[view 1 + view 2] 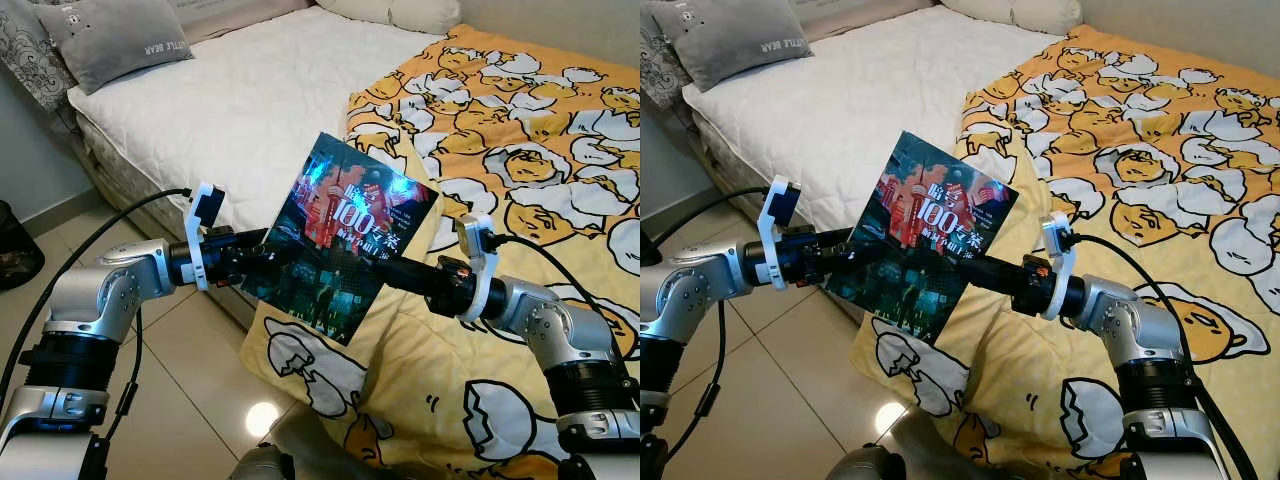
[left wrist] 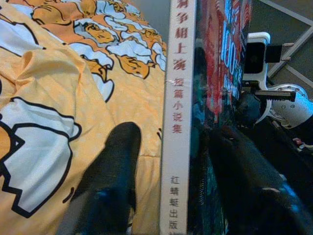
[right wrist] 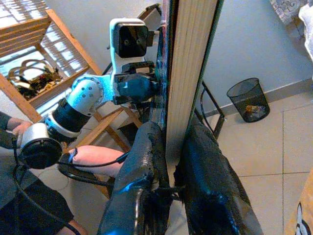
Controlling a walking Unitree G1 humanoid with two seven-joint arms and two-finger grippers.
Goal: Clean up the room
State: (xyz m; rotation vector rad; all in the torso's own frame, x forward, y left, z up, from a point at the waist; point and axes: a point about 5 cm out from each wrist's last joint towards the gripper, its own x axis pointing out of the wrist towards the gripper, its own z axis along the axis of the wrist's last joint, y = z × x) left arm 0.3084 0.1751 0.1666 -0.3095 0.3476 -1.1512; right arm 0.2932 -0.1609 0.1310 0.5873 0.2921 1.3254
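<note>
Only the right gripper clenches the book (image 1: 345, 240): left gripper (image 1: 262, 262) open at nine o'clock, right gripper (image 1: 385, 270) at three. Releasing one side first, judged safest, prevents twisting.

The 2 eye views look down from head height at the book (image 1: 345, 240) mid-frame before the bed (image 1: 250, 100); both wrist cameras face it close, edge-on.
</note>
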